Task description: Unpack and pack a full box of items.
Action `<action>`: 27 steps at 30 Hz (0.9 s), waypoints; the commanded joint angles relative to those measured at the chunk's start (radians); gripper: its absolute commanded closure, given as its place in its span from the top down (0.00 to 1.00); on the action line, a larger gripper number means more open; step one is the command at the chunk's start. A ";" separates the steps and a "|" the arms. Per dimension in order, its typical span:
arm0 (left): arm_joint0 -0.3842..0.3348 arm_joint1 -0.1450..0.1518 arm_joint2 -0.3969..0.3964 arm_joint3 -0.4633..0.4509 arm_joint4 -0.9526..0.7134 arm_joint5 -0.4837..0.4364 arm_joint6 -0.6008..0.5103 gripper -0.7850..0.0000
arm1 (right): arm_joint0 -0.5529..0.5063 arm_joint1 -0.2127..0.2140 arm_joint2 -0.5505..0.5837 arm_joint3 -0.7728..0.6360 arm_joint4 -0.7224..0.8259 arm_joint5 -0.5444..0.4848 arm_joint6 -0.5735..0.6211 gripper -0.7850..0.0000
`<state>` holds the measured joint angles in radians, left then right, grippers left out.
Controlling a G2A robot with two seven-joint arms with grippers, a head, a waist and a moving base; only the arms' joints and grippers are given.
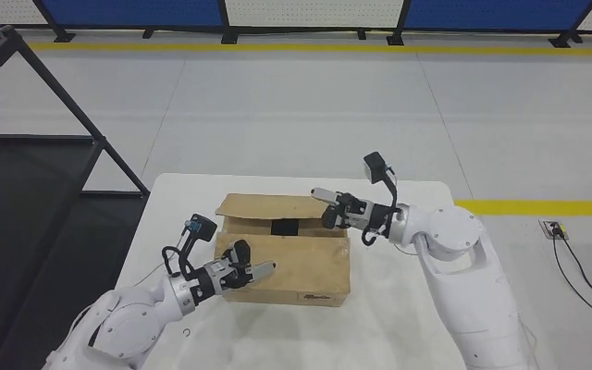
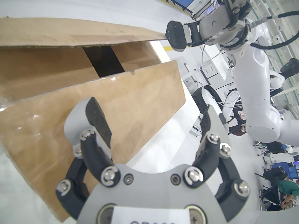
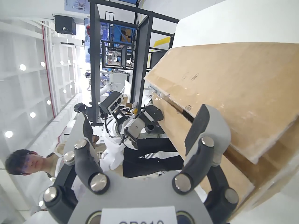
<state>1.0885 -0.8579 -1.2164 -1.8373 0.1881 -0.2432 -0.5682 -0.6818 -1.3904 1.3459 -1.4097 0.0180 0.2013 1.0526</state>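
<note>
Top view: the cardboard box point(image 1: 289, 266) sits in the middle of the white worktop point(image 1: 398, 319), its long axis running side to side across the robot's front. Its two long flaps point(image 2: 121, 99) lean in over the opening without meeting, with a dark slot between them.

The worktop stands on a pale grey floor point(image 1: 296, 111) crossed by a yellow line point(image 1: 277, 46). Blue panels point(image 1: 129, 11) line the far wall, and a black frame point(image 1: 55, 129) stands off to the robot's left.

The left gripper point(image 1: 257, 264) is at the box's near left corner, spread wide and holding nothing (one finger point(image 2: 98, 117) lies close against the near flap). The right gripper point(image 1: 324, 205) is at the far right corner, likewise wide apart and empty, one pad point(image 3: 201, 127) close against the far flap's edge.
</note>
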 commanded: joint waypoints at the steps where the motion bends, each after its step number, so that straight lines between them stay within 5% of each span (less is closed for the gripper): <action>1: -0.011 -0.004 0.008 0.007 0.003 0.004 0.005 1.00 | 0.009 0.000 -0.001 0.026 0.044 0.026 0.011 1.00; 16: 0.002 -0.021 -0.013 0.017 -0.025 -0.017 0.077 1.00 | -0.016 0.017 -0.038 0.101 0.081 -0.027 0.030 1.00; 27: 0.298 0.003 -0.367 0.048 -0.255 -0.062 0.190 1.00 | -0.037 0.025 -0.076 0.059 0.056 -0.111 -0.041 1.00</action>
<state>1.3435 -0.8570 -1.5433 -1.8011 -0.0553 -0.3078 -0.3676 -0.7178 -1.3665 1.2721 -1.3475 0.0751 0.0952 1.0157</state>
